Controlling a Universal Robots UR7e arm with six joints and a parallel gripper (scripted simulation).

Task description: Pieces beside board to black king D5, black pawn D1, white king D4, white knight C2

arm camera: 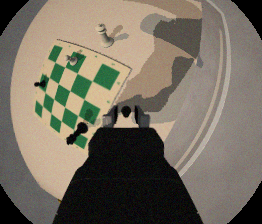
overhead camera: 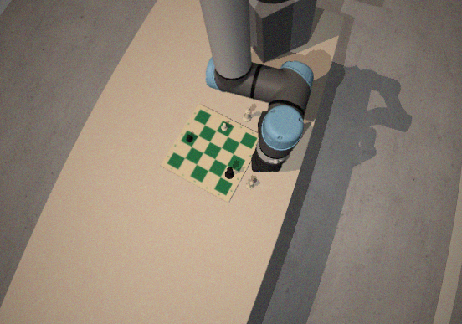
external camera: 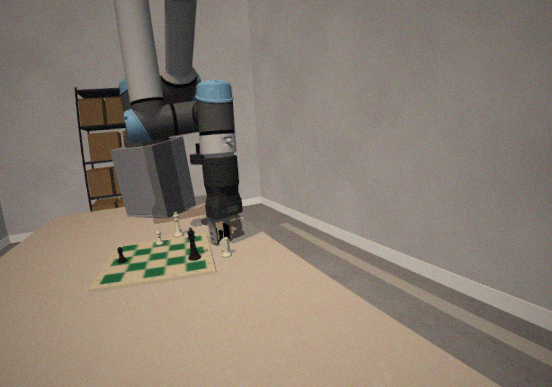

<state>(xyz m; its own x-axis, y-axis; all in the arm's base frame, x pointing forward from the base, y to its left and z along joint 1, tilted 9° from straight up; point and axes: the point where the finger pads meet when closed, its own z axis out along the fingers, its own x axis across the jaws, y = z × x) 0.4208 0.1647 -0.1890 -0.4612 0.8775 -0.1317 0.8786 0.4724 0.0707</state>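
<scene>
My gripper (external camera: 220,239) (arm camera: 126,111) is open, pointing down beside the board (overhead camera: 166,165) (external camera: 95,288), its fingers on either side of a black pawn (external camera: 220,233) (arm camera: 126,110) with gaps showing. In the top view the arm hides both. The black king (overhead camera: 229,172) (external camera: 193,248) (arm camera: 77,133) stands upright on a light square at the board's edge nearest the gripper, apparently D5. The white king (overhead camera: 247,115) (external camera: 177,225) (arm camera: 103,35) stands off the board near the robot base. The white knight (overhead camera: 250,182) (external camera: 226,247) stands off the board near the black king; the gripper hides it in the wrist view.
A white pawn (overhead camera: 224,126) (external camera: 159,238) (arm camera: 72,60) and another black pawn (overhead camera: 189,137) (external camera: 121,256) (arm camera: 40,84) stand on green squares. The grey robot pedestal (overhead camera: 284,23) (external camera: 150,180) is at the far end. The table's edge runs beyond the gripper.
</scene>
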